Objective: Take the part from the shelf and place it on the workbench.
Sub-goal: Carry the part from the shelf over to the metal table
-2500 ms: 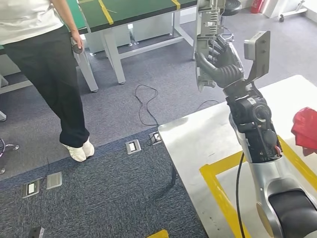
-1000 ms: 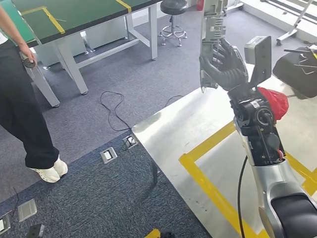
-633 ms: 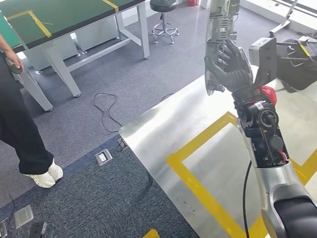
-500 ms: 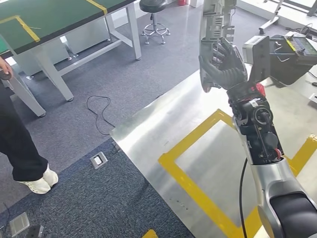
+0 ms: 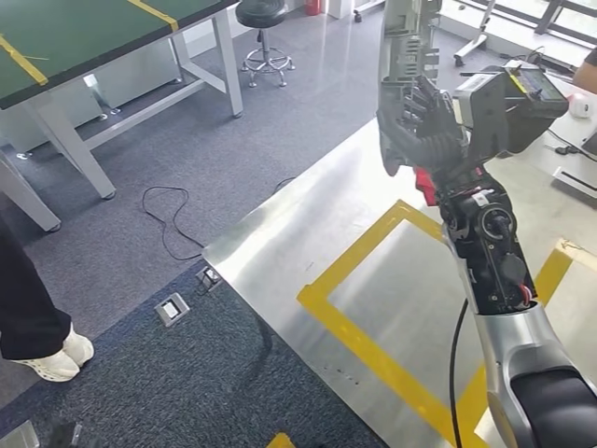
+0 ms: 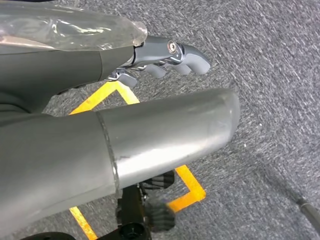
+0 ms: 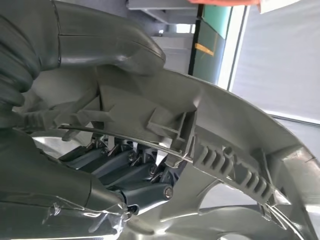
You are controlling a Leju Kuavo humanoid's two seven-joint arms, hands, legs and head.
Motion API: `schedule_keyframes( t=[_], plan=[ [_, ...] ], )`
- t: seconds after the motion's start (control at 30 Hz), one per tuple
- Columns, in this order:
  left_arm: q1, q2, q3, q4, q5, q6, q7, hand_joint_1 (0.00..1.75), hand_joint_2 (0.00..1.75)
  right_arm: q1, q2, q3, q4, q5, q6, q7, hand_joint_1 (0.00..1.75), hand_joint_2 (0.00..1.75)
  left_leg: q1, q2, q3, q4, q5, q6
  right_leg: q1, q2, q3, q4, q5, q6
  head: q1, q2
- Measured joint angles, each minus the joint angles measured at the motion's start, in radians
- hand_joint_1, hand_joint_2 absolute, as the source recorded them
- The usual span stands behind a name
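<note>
Carrying the part (image 5: 405,56) upright above the workbench (image 5: 366,280), right hand (image 5: 423,126) clenched round its lower end.
Tall and held low, it could tip or slip onto the workbench; left hand (image 6: 166,52) hangs released.

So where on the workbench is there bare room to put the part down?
The workbench is bare inside the yellow tape frame and along its near edge. The far right side is crowded: a dark device and a small white object. The right hand holds the grey part above the bench.
</note>
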Motion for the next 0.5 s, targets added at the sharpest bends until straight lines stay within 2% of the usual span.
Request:
schedule_keyframes(
  t=[0.03, 0.07, 0.1, 0.13, 0.17, 0.2, 0.23, 0.27, 0.37, 0.4, 0.43, 0.5],
  plan=[
    [0.001, 0.000, 0.000, 0.000, 0.000, 0.000, 0.000, 0.00, 0.00, 0.002, 0.000, 0.000, 0.000, 0.004, 0.000, 0.000, 1.75, 1.75, 0.000, 0.006, 0.000, 0.000, -0.001, 0.000, -0.001, -0.002, -0.026, 0.059, -0.021, 0.003, 0.003, 0.000],
    [0.002, -0.001, 0.000, 0.000, 0.000, 0.000, 0.000, 0.00, 0.00, 0.005, 0.000, 0.000, 0.000, 0.007, -0.001, 0.000, 1.75, 1.75, 0.001, 0.012, 0.000, 0.001, -0.001, 0.000, -0.002, -0.004, -0.037, 0.084, -0.022, 0.005, 0.005, 0.000],
    [0.002, -0.002, 0.000, 0.000, 0.000, -0.001, 0.000, 0.00, 0.00, 0.008, 0.000, -0.001, 0.000, 0.010, -0.001, 0.000, 1.75, 1.75, 0.001, 0.017, 0.001, 0.002, -0.002, -0.001, -0.004, -0.007, -0.026, 0.066, -0.002, 0.007, 0.008, 0.000],
    [0.003, -0.003, 0.000, 0.000, 0.000, -0.001, 0.000, 0.00, 0.00, 0.010, 0.000, -0.002, 0.000, 0.013, -0.002, 0.000, 1.75, 1.75, 0.002, 0.021, 0.003, 0.003, -0.004, -0.002, -0.006, -0.013, 0.000, 0.013, 0.030, 0.009, 0.012, 0.000],
    [0.003, -0.004, 0.000, 0.000, 0.000, -0.001, 0.000, 0.00, 0.00, 0.011, 0.000, -0.004, -0.002, 0.015, -0.002, 0.000, 1.75, 1.75, 0.002, 0.026, 0.004, 0.006, -0.007, -0.006, -0.007, -0.027, 0.039, -0.067, 0.065, 0.010, 0.016, 0.000],
    [0.002, -0.004, 0.000, 0.000, 0.000, -0.001, 0.000, 0.00, 0.00, 0.011, 0.000, -0.005, -0.003, 0.016, -0.003, 0.000, 1.75, 1.75, 0.000, 0.030, 0.005, 0.010, -0.010, -0.010, -0.005, -0.039, 0.074, -0.137, 0.090, 0.009, 0.020, 0.000],
    [0.002, -0.004, 0.000, 0.000, 0.000, -0.002, 0.000, 0.00, 0.00, 0.011, 0.000, -0.007, -0.005, 0.016, -0.003, 0.000, 1.75, 1.75, -0.001, 0.035, 0.005, 0.014, -0.013, -0.014, -0.003, -0.047, 0.097, -0.185, 0.104, 0.005, 0.023, 0.000],
    [0.003, -0.003, 0.000, 0.000, 0.000, -0.002, 0.000, 0.00, 0.00, 0.011, 0.000, -0.009, -0.007, 0.016, -0.003, -0.001, 1.75, 1.75, -0.003, 0.040, 0.004, 0.016, -0.015, -0.017, 0.000, -0.050, 0.109, -0.213, 0.109, 0.000, 0.023, 0.000],
    [0.002, -0.002, 0.000, 0.000, 0.000, -0.002, -0.001, 0.00, 0.00, 0.014, 0.000, -0.012, -0.009, 0.018, -0.005, 0.000, 1.75, 1.75, -0.003, 0.051, 0.004, 0.022, -0.021, -0.030, 0.001, -0.027, 0.107, -0.217, 0.113, -0.016, 0.016, 0.000],
    [0.002, -0.002, 0.000, 0.000, 0.000, -0.002, -0.002, 0.00, 0.00, 0.014, 0.000, -0.013, -0.012, 0.020, -0.006, 0.000, 1.75, 1.75, -0.001, 0.044, -0.003, 0.037, -0.034, -0.035, 0.000, -0.021, 0.107, -0.219, 0.116, -0.022, 0.013, 0.000],
    [0.002, -0.002, 0.000, 0.000, 0.001, -0.002, -0.002, 0.00, 0.00, 0.015, 0.000, -0.013, -0.014, 0.023, -0.008, 0.001, 1.75, 1.75, 0.001, 0.031, -0.020, 0.076, -0.059, -0.041, -0.002, -0.014, 0.107, -0.221, 0.119, -0.027, 0.008, 0.000],
    [0.004, -0.002, 0.000, 0.000, 0.001, -0.002, -0.003, 0.00, 0.00, 0.017, 0.000, -0.015, -0.020, 0.031, -0.010, 0.001, 1.75, 1.75, 0.004, 0.004, -0.083, 0.213, -0.127, -0.047, -0.003, -0.001, 0.104, -0.221, 0.121, -0.034, -0.004, 0.000]
  ],
)
